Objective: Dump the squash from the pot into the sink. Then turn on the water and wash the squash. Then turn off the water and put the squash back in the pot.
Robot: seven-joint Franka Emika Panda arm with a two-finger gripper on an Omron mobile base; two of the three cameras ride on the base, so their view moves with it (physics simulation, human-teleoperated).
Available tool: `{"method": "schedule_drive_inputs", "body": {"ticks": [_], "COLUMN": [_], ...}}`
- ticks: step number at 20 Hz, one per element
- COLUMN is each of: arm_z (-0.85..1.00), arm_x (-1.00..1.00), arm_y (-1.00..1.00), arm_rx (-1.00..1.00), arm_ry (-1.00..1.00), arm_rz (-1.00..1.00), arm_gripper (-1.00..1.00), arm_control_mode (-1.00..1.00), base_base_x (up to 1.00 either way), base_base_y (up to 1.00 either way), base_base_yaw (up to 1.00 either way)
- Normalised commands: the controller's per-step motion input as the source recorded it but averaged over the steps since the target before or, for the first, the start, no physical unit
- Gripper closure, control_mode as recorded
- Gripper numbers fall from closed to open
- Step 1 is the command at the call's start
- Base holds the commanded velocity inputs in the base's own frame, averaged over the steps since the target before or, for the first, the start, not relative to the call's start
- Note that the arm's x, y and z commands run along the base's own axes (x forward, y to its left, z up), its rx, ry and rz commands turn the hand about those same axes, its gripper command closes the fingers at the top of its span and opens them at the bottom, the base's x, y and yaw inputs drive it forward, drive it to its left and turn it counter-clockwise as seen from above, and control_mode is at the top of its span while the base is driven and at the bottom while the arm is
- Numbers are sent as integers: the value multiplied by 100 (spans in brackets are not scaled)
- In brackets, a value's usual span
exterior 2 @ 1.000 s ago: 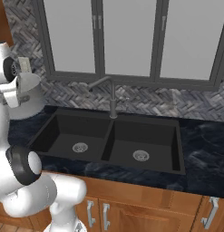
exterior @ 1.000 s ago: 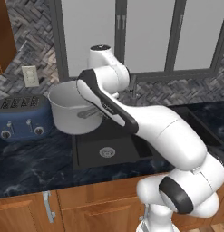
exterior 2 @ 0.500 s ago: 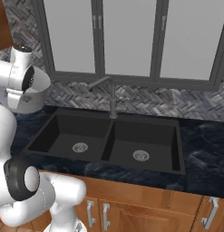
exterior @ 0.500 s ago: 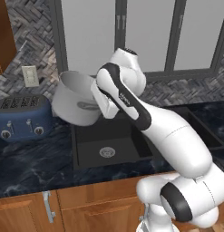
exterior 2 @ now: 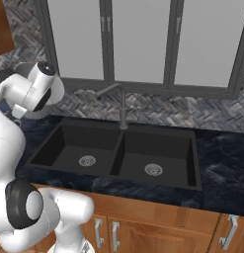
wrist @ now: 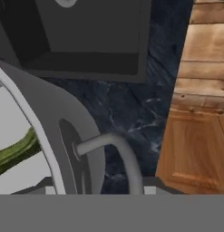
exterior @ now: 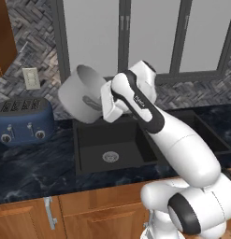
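Squash (wrist: 16,149) half-hidden inside tilted pot (exterior: 82,93) (gripper (exterior: 109,101) clamped on its handle).

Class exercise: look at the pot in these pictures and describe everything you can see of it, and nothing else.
The pot is a large round light-grey stockpot that looks like metal, with a pale inside and a loop handle on its side. It is lifted off the counter and tipped steeply, held up at the end of the arm beside the sink's left edge. The gripper's fingers can just be made out at the bottom of the hand view, on either side of the handle. In the hand view the green squash lies inside it against the rim.
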Motion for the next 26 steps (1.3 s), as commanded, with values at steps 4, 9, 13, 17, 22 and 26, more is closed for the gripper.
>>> {"method": "schedule_drive_inputs", "body": {"ticks": [4, 9, 13, 17, 22, 26], "arm_z": [0, 0, 0, 0, 0, -3], "arm_x": [36, 53, 55, 20, 1, 16], "arm_y": [10, 11, 13, 22, 23, 5], "arm_rx": [17, 17, 19, 21, 21, 18], "arm_ry": [0, 1, 3, 4, 3, 0], "arm_rz": [-17, -15, -10, -5, -1, -3], "arm_gripper": [100, 100, 100, 100, 100, 100], "arm_control_mode": [-100, -100, -100, -100, -100, -100], "base_base_x": [0, 0, 0, 0, 0, 0], "base_base_y": [0, 0, 0, 0, 0, 0], "base_base_yaw": [0, 0, 0, 0, 0, 0]}}
